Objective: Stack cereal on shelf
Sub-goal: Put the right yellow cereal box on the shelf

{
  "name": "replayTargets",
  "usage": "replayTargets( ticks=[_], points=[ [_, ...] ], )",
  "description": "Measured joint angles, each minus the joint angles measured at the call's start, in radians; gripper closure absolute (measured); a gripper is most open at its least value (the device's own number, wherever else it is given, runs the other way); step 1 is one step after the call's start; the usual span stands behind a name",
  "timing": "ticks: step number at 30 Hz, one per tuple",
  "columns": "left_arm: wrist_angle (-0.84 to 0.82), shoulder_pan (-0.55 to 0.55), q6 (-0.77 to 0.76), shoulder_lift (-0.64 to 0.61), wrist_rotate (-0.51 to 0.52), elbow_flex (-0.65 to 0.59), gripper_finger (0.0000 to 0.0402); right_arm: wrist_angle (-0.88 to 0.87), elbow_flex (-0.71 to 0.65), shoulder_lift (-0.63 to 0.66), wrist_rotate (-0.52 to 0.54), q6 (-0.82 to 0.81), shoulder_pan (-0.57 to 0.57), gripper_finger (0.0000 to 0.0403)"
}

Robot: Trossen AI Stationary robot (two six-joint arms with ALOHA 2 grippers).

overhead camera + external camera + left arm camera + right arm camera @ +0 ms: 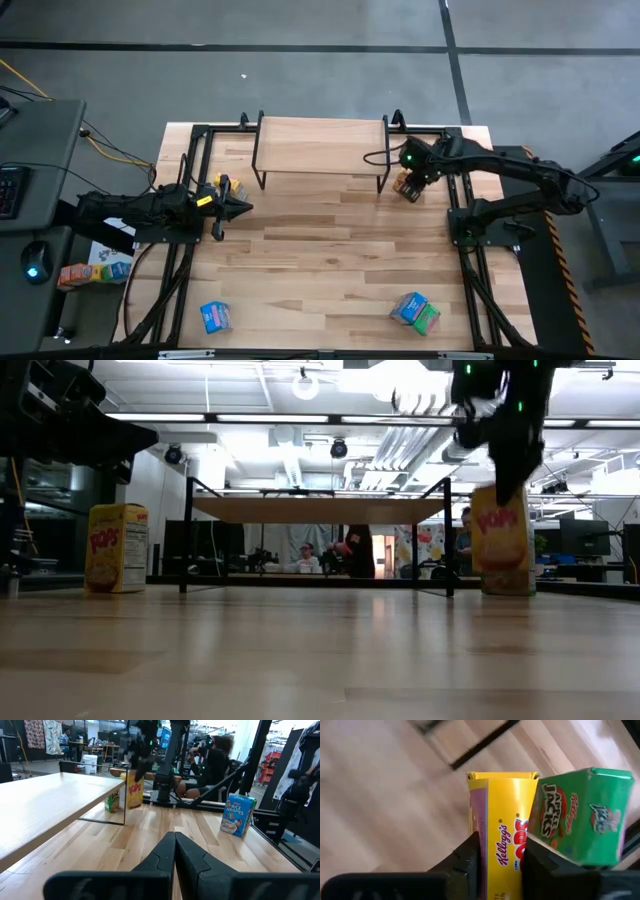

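Observation:
My right gripper [410,186] [502,845] is shut on a yellow cereal box [503,540] just off the right end of the shelf [320,140]. The shelf is a light-wood board on black legs at the table's far side. A green cereal box [582,817] stands right beside the held yellow one. My left gripper [240,208] [175,845] is shut and holds nothing. It sits near the table's left edge, next to the second yellow box [223,185] [117,548], which stands upright on the table. My right gripper pinches the yellow box's upper part [502,827] between its two fingers [470,855], one on each side. The fingers come from above, pointing down. The box is upright, its bottom [505,590] at tabletop level; whether it is lifted I cannot tell.
A blue box [215,316] lies near the table's near left corner. A blue box [408,304] [239,814] and a green box [428,318] sit together near the near right. More boxes [85,272] lie off the table's left side. People show in the room behind.

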State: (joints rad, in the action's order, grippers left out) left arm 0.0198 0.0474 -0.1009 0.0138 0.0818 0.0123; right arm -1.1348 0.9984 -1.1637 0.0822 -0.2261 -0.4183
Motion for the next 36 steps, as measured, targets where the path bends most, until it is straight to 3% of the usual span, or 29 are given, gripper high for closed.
replayTargets(
  ticks=[5, 10, 15, 23, 29, 36],
  points=[
    [0.000, 0.000, 0.000, 0.000, 0.000, 0.000, 0.0401, -0.233, 0.247, 0.000, -0.098, -0.006, 0.000, 0.0307],
    [0.000, 0.000, 0.000, 0.000, 0.000, 0.000, 0.0401, -0.424, 0.498, -0.002, -0.093, -0.038, 0.000, 0.0308],
    [0.000, 0.000, 0.000, 0.000, 0.000, 0.000, 0.0401, -0.251, 0.635, 0.007, 0.017, 0.027, 0.000, 0.0308],
    [0.000, 0.000, 0.000, 0.000, 0.000, 0.000, 0.0401, 0.142, 0.596, -0.098, 0.091, 0.263, -0.002, 0.0308],
    [0.000, 0.000, 0.000, 0.000, 0.000, 0.000, 0.0401, 0.070, 0.683, -0.323, 0.117, 0.461, -0.036, 0.0308],
    [0.000, 0.000, 0.000, 0.000, 0.000, 0.000, 0.0401, -0.088, 0.908, -0.545, 0.085, 0.534, -0.091, 0.0308]
  ],
)
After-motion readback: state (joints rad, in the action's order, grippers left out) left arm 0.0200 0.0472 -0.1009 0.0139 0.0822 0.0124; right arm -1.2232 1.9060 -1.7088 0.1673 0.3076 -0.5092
